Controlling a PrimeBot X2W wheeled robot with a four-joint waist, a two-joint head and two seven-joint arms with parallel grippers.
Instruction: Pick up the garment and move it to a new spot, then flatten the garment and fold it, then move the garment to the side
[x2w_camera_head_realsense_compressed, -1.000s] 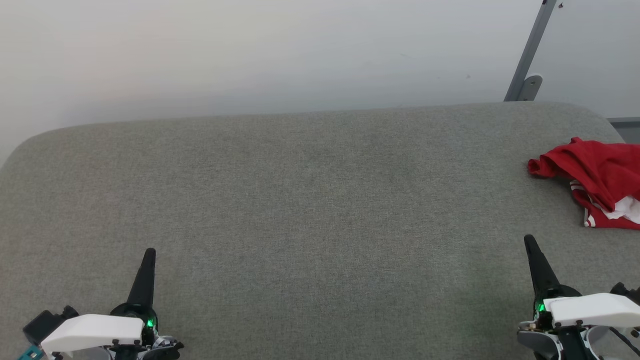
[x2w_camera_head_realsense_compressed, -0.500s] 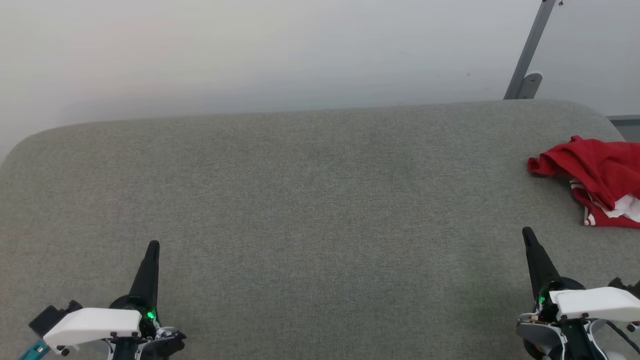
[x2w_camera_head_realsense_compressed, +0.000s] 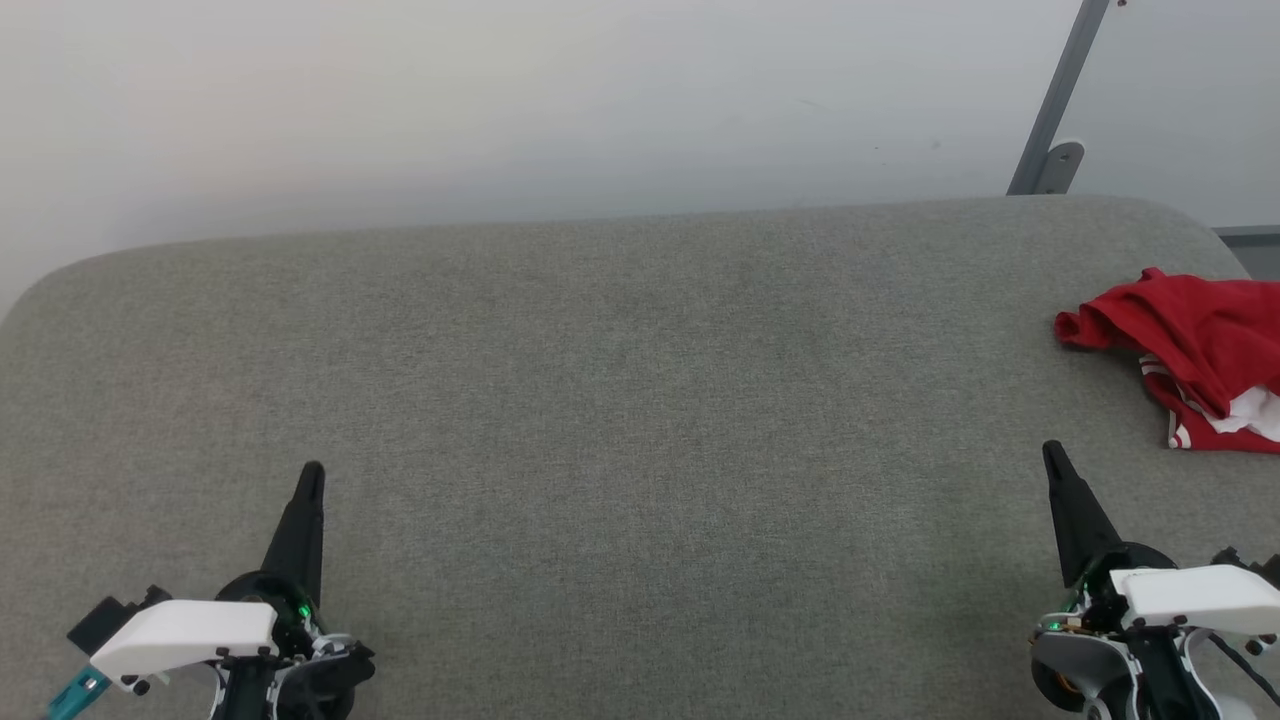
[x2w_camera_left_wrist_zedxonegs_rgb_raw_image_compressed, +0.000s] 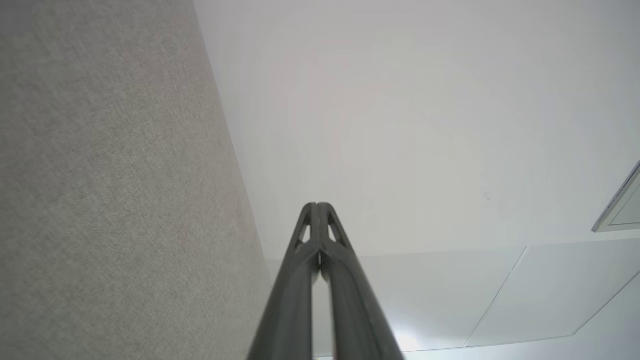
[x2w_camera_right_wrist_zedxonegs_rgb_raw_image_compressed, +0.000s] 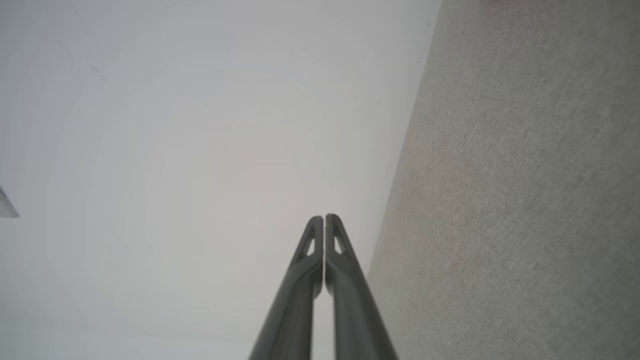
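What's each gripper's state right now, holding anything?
Left gripper: shut, holding nothing.
Right gripper: shut, holding nothing; the garment lies apart from it, untouched.

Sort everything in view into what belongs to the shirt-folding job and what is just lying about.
Job: red shirt, crumpled; left gripper, shut; right gripper, shut; grey padded surface.
Just there: metal post; white wall.
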